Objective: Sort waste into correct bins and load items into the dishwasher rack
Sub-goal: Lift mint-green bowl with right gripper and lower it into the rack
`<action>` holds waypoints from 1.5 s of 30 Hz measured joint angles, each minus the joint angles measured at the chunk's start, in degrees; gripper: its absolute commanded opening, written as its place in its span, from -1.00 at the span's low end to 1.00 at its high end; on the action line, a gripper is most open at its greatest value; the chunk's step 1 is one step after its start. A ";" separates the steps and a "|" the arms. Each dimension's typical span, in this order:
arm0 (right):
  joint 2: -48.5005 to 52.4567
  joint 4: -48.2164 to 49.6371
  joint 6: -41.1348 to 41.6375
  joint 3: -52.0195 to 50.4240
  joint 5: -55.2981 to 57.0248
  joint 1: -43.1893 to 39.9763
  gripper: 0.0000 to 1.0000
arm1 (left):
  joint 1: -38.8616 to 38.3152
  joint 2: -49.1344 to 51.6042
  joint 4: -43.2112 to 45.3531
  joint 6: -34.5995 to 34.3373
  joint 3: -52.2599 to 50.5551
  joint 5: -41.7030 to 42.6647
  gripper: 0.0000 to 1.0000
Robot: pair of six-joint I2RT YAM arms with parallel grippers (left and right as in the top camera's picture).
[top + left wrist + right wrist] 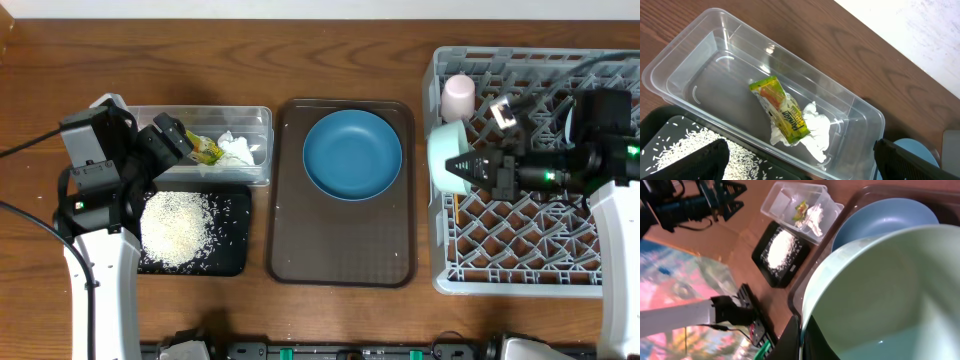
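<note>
The jaws of the left gripper [801,152] are wide apart and hold nothing, with 1 dark finger on each side at the bottom of the left wrist view. They hang over the near side of the tub [700,50]. In the tub lies the wrapper [780,110]. It is long and thin, and in that view it runs from upper left to lower right, with its lower end on top of the tissue [815,130]. Just beside the tub is the black tray [232,215], with a heap of rice [178,230] in it and some loose grains around the heap. The jaws of the right gripper [462,168] pinch the rim of the green bowl [880,290]. The bowl is tipped up on its edge at the left side of the rack [520,250], and its inside faces the right wrist camera. The pink cup [459,95] sits in the rack's far left corner, near the bowl. The blue plate [352,153] lies flat on the far part of the brown tray [340,250], between the tub and the rack. All of this sits on a wooden table [300,50].
</note>
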 measured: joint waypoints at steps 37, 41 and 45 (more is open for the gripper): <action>18.45 16.11 2.51 -12.61 -11.52 -13.62 -0.86 | 0.00 0.00 0.02 0.00 0.00 0.00 0.90; 18.23 15.30 7.43 -12.63 -7.50 -14.95 -0.77 | 0.00 0.00 0.00 0.00 0.00 0.00 0.89; 18.25 14.56 10.43 -12.68 -3.48 -17.35 -0.56 | 0.00 0.00 0.02 0.00 0.00 0.00 0.90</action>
